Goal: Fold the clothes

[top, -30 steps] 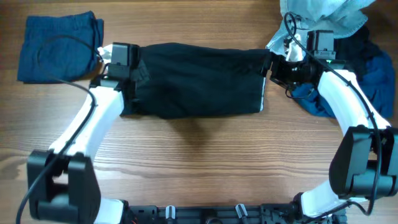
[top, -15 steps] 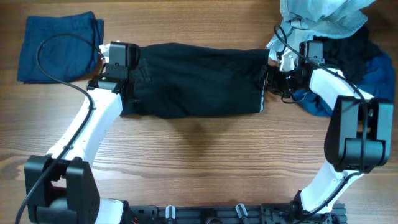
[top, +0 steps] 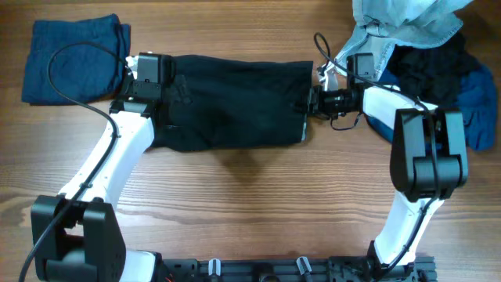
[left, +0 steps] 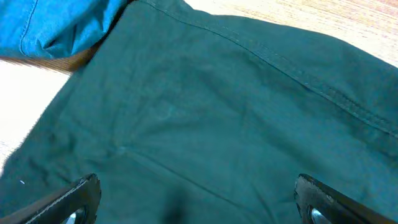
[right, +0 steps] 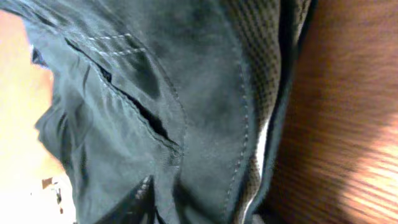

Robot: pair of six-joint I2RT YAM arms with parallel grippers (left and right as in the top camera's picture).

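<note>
Well, the shorts (top: 227, 110) lie spread on the table (top: 250, 196). Over their left end the left gripper (left: 196, 208) hovers, jaws wide apart. At the right edge the right gripper (top: 311, 102) is still closing on fabric, and its camera shows cloth and bare table.

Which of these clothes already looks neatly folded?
The dark blue garment at the upper left, a tidy rectangle lying alone. The black shorts lie spread out; the rest sit in a crumpled heap at right.
</note>
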